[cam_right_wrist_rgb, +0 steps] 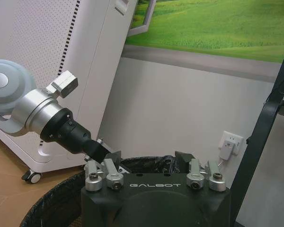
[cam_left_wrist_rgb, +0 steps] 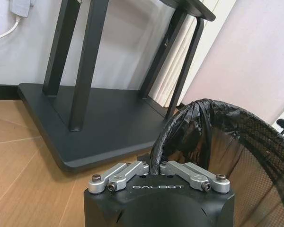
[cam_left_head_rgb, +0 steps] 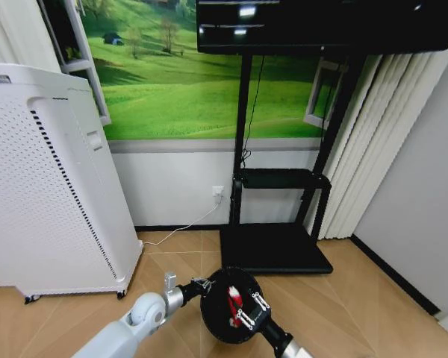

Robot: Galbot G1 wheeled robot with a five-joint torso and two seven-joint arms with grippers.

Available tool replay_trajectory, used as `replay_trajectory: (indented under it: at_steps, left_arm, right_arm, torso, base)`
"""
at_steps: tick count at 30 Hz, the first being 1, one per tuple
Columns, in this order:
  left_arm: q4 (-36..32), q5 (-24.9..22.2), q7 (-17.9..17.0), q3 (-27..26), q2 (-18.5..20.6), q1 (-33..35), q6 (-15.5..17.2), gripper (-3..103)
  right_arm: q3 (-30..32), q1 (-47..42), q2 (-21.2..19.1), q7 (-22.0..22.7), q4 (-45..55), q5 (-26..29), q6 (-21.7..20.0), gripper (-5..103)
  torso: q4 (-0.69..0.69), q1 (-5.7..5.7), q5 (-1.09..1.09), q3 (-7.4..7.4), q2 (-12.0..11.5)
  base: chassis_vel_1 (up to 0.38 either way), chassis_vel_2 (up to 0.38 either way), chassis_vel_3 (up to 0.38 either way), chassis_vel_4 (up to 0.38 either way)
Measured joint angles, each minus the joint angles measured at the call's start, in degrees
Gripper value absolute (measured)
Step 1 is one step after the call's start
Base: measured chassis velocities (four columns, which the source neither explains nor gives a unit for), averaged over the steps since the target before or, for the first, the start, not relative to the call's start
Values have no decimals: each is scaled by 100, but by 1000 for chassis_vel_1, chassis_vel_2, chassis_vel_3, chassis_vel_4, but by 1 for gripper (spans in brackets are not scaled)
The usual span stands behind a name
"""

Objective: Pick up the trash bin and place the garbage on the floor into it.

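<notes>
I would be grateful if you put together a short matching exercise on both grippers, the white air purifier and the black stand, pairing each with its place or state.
Things:
1. left gripper
2. right gripper
3. air purifier
4. black stand

Places or states:
A. stands on wheels on the floor, to the robot's left
B. open, over the mouth of the trash bin
C. stands by the wall, beyond the trash bin
D. shut on the trash bin's rim

Pairs: 1-D, 2-B, 3-A, 4-C
</notes>
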Motion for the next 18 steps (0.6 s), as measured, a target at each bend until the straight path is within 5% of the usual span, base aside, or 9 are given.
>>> replay_trajectory:
  at_steps: [3,9,10,18]
  left_arm:
    - [67,4,1,2,-17,-27,-7,4]
    - [170,-12,-108,-100,-47,-20,-17,4]
    - [175,-72,-160,-142,-33,-22,-18,4]
    - [181,-307,-314,-378,87,-96,-24,4]
  right_arm:
    - [34,-30,10,28,32,48,10,80]
    - [312,-104,14,173,111,147,180,90]
    - [442,-135,12,252,96,117,317,99]
    - [883,-271,8,362,-18,158,686,100]
  torso:
    - [0,0,0,0,0]
    - [0,0,0,0,0]
    - [0,0,0,0,0]
    - [0,0,-1,0,0]
  base:
    - [0,0,0,0]
    - [0,0,0,0]
    - [0,0,0,0]
    - [0,0,0,0]
